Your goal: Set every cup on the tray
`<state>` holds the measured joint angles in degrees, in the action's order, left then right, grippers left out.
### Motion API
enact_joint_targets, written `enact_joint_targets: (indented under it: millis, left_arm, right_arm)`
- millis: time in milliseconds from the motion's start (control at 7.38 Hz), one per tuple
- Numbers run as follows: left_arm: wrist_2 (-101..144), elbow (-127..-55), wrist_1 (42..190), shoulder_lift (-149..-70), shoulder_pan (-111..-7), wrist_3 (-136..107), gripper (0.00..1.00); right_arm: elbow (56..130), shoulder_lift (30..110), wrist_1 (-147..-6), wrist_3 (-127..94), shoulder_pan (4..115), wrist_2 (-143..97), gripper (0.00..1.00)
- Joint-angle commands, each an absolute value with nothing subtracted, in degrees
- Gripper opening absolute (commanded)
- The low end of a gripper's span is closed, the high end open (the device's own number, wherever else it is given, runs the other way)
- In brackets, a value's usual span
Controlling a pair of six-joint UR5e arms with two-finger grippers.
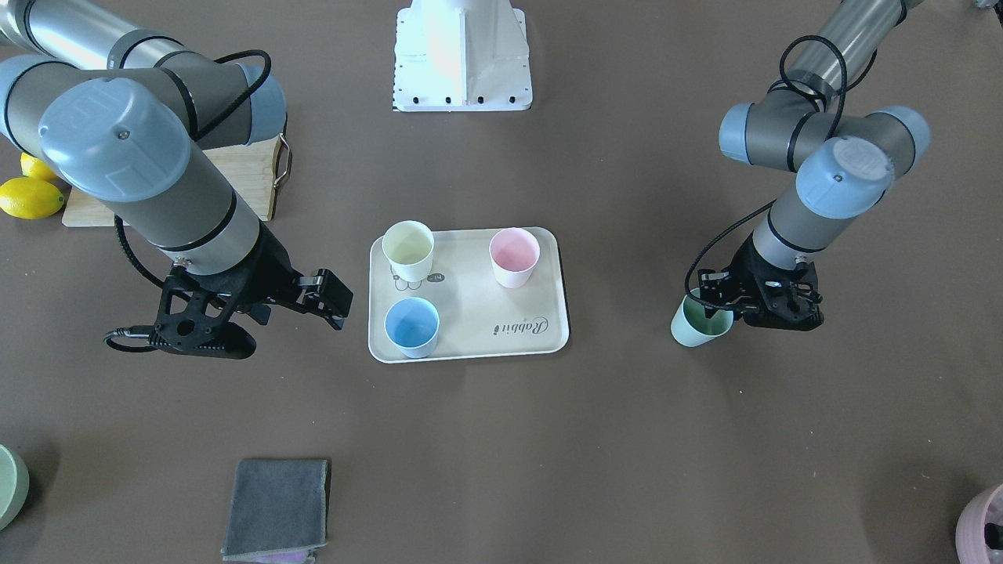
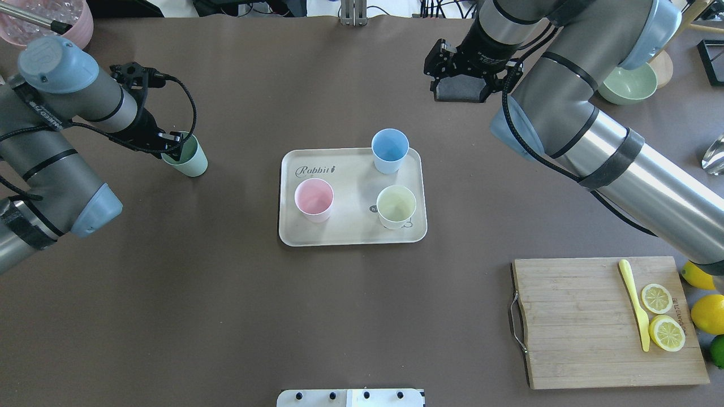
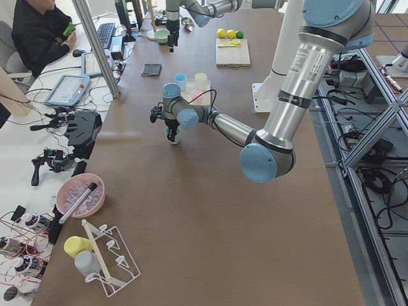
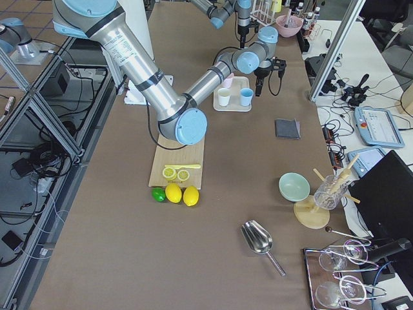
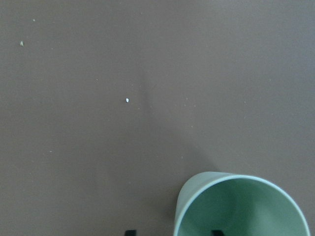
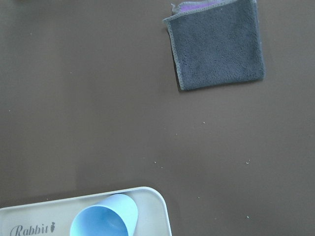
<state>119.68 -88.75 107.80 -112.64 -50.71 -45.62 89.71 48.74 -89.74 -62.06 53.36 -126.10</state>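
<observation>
Brown table [image 2: 362,316]: left jaws loosely straddle mint cup [image 2: 194,164] rim; right jaws apart, empty

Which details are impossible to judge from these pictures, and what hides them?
- Whether the left end effector grips the mint cup: fingertips cut off at the left wrist view's bottom edge, wrist covers them overhead.
- Rabbit drawing on the tray: mostly under the yellow cup.
- Purple item under the grey cloth: only its edge shows.
</observation>
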Motion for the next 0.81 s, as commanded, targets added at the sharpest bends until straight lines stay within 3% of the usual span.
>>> enact_joint_targets:
  millis: [0, 678]
  left_arm:
    - [120.1, -89.1, 107.7, -113.2, -51.0, -45.9, 0.0]
    - [121.9, -91.3, 97.2, -125.7, -51.6, -56.1, 0.0]
  right_arm:
    - [91.7, 49.8, -91.7, -59.8, 54.8, -127.1, 1.0]
    - [103.2, 61.5, -98.2, -47.0, 61.9, -128.8, 1.0]
